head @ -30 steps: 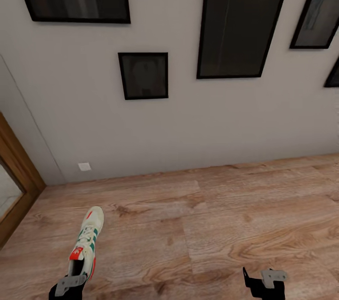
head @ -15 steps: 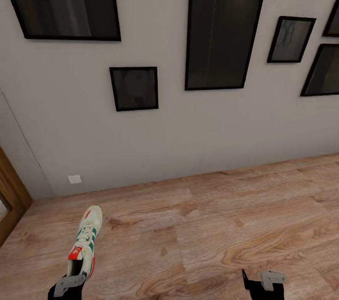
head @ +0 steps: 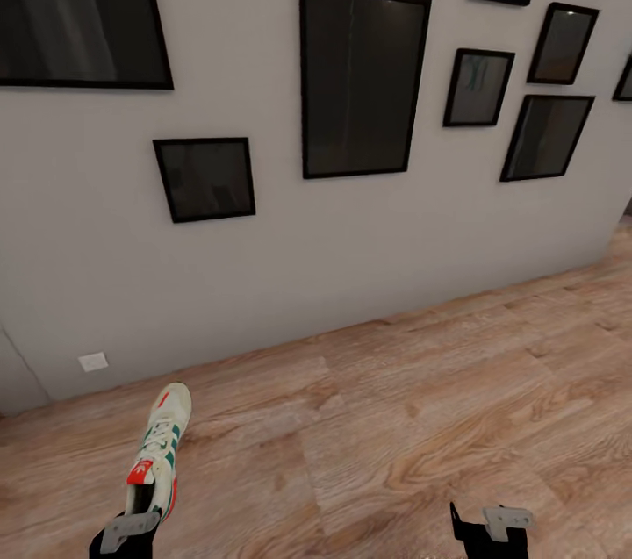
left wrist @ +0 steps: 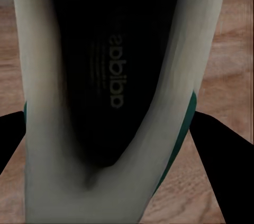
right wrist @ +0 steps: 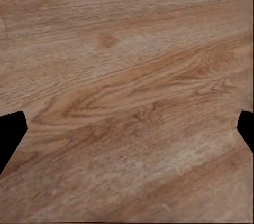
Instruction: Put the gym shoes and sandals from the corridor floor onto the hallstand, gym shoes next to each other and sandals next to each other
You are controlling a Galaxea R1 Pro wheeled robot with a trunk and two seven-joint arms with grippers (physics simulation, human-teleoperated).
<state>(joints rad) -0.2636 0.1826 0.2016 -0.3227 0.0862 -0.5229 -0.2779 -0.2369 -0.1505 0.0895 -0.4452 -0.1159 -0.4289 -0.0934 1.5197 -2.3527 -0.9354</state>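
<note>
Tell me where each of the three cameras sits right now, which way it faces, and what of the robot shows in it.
Head view: on the robot's head, looking forward and down at a wall of framed pictures and the corridor floor; the left gripper holding a gym shoe and the right gripper show at the lower edge.
Left wrist view: on the left arm, looking into the shoe's opening; dark fingers flank it.
Right wrist view: on the right arm, looking down at bare floor between spread fingertips.
Shared: the shoe in head and left wrist views; the floor in all.
</note>
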